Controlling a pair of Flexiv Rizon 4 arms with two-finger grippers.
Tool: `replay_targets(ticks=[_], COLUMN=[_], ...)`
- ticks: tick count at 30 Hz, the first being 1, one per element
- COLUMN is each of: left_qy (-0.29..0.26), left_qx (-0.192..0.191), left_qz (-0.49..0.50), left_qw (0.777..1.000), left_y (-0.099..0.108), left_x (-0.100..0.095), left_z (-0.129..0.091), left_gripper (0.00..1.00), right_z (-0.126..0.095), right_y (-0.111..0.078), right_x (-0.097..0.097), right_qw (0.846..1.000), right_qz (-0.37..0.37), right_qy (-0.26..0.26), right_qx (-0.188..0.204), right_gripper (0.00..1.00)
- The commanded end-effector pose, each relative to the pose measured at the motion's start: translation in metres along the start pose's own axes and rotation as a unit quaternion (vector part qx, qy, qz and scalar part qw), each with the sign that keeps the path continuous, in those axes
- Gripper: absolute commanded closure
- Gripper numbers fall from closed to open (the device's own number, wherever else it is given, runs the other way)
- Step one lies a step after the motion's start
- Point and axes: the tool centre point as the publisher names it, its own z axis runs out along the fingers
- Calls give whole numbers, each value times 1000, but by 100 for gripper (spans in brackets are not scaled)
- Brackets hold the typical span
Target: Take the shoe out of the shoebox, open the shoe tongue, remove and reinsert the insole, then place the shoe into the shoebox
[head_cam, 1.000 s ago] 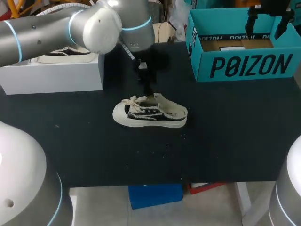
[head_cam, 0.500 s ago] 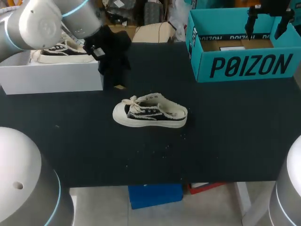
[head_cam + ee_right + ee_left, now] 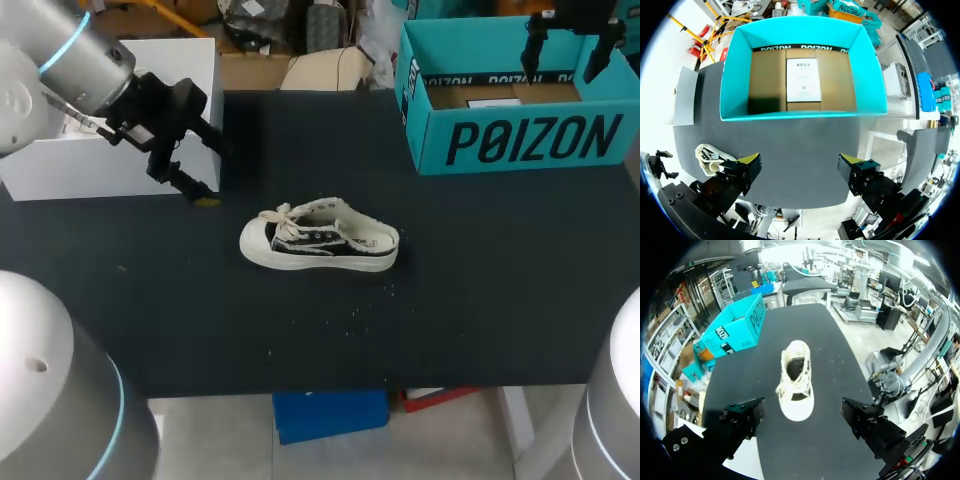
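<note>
A black and cream low shoe (image 3: 320, 240) lies on its sole in the middle of the black table, toe toward my left, laces loose. My left gripper (image 3: 200, 172) hangs open to the left of it, apart from it, in front of a white box. In the left wrist view the shoe (image 3: 796, 380) sits just ahead of the open left gripper (image 3: 802, 411), toe nearest. The teal shoebox (image 3: 530, 140) stands open at the back right, holding only cardboard and a paper slip. My right gripper (image 3: 570, 45) hovers open above it; in its own view the gripper (image 3: 799, 165) holds nothing.
A white box (image 3: 110, 160) stands at the back left, right behind my left gripper. The teal shoebox (image 3: 735, 332) shows beyond the shoe in the left wrist view. In the right wrist view the shoe (image 3: 707, 155) shows at the lower left.
My left arm has drawn back from the shoe, leftward to the front of the white box, its fingers spreading. The shoe stays where it lay. The right arm has not moved.
</note>
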Motion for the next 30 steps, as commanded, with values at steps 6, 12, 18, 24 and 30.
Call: replay_targets(ticks=[6,12,18,24,30], left_qy=[-22,-22,-22,-22,-22], left_qx=[11,11,11,11,11], left_qz=[1,1,1,1,1], left_qw=[1000,1000,1000,1000,1000], left_y=[3,3,3,3,3], left_x=[4,4,4,4,4], left_z=[2,2,2,2,2], left_gripper=[0,0,0,0,0], right_z=[0,0,-23,-23,-23], right_y=[0,0,-42,-156,-156], right_x=[0,0,36,136,136], right_qw=[1000,1000,990,876,876], right_qz=[0,0,-133,-464,-464], right_qy=[0,0,20,60,60], right_qx=[0,0,-44,-117,-117], right_gripper=[0,0,0,0,0])
